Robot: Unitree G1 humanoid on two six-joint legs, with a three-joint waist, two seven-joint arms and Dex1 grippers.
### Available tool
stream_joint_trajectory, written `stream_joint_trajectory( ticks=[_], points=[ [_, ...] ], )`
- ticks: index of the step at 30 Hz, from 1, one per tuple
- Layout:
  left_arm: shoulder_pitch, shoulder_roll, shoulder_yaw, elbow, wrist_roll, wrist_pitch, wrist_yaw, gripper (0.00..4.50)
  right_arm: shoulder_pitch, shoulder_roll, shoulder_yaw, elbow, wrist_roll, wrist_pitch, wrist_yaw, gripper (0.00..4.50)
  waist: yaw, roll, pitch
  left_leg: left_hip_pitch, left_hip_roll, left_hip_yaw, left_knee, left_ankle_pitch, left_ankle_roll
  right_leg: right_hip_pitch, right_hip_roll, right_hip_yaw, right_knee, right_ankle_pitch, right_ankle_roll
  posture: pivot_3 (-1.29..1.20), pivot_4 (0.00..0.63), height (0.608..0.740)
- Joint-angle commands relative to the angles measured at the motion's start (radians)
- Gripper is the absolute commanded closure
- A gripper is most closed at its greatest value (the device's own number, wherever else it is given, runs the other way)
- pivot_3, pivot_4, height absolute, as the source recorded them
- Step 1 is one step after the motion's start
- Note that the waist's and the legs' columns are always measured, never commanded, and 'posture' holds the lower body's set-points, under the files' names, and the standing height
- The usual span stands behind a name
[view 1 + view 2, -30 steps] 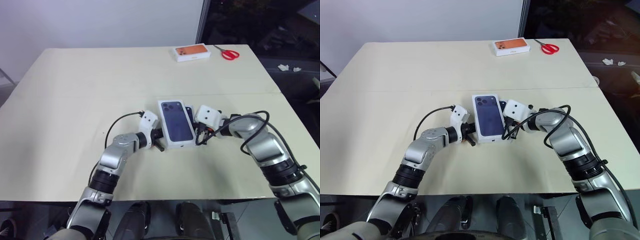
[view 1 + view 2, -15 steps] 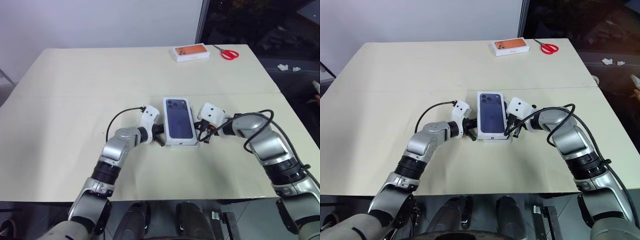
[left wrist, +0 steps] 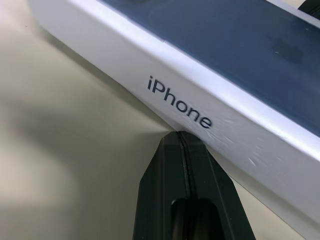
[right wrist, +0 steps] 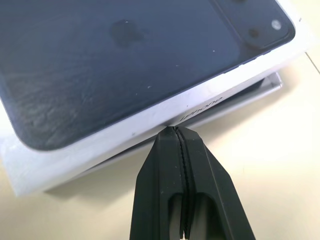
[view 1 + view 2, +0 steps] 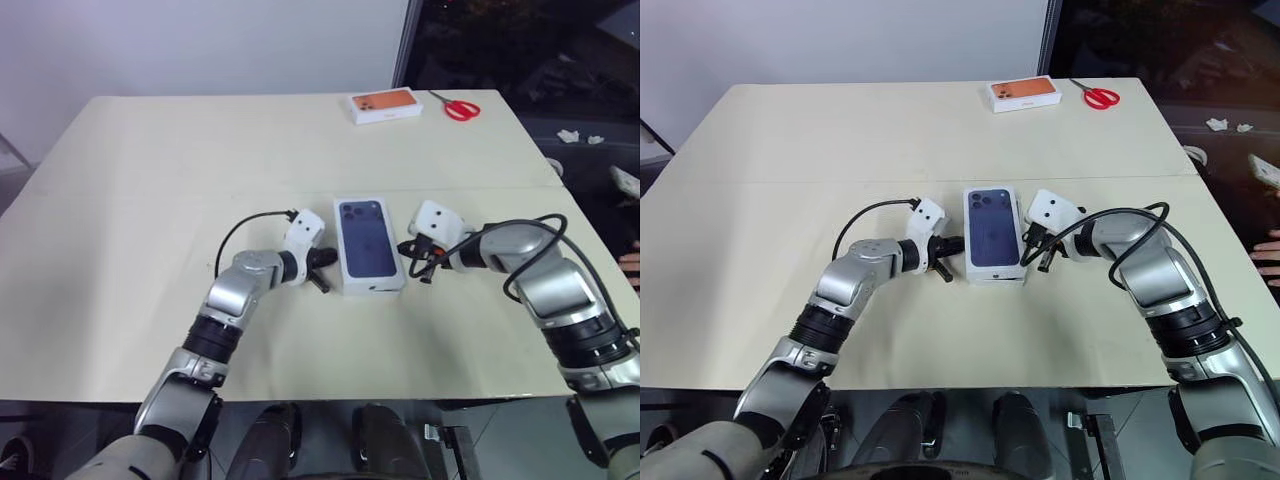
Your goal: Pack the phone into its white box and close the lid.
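A broad cream bench (image 5: 150, 250) fills the middle of the room, crossed from side to side by a thin seam (image 5: 150, 192). Behind it stands a plain pale wall (image 5: 200, 45). A slim grey upright (image 5: 402, 45) ends the wall on the right, and beyond it lies a dark area (image 5: 530, 50) with a dark floor (image 5: 590, 165).

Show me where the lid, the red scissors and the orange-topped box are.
lid (image 5: 369, 243), left eye view, middle of its dark-blue phone picture.
red scissors (image 5: 461, 109), left eye view, on the red handles.
orange-topped box (image 5: 1022, 91), right eye view, centre of the orange top.
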Motion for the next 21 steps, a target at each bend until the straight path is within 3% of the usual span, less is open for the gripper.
stream_joint_trajectory(
  ticks=[1,15,21],
  points=[
    [-0.008,0.011,0.022,-0.016,-0.002,0.014,0.008,4.49,-0.004,-0.017,-0.03,-0.033,0.018,-0.005,0.005,4.5,-0.001,0.0,0.0,0.0,0.0,0.0,0.0,0.0,0.0,0.0,0.0,0.0,0.0,0.0,0.0,0.0,0.15,0.74],
    [0.036,0.028,0.041,-0.096,-0.008,0.025,0.029,4.49,0.002,-0.067,-0.013,0.004,-0.017,-0.066,0.021,4.5,-0.002,0.0,0.0,0.0,0.0,0.0,0.0,0.0,0.0,0.0,0.0,0.0,0.0,0.0,0.0,0.0,0.15,0.74],
    [0.033,0.016,0.075,-0.094,-0.015,0.01,0.056,4.49,-0.046,-0.038,-0.03,0.062,-0.025,-0.081,-0.026,4.5,-0.004,0.0,0.0,0.0,0.0,0.0,0.0,0.0,0.0,-0.001,0.0,0.0,0.0,0.0,0.0,0.0,0.15,0.74]
  ],
)
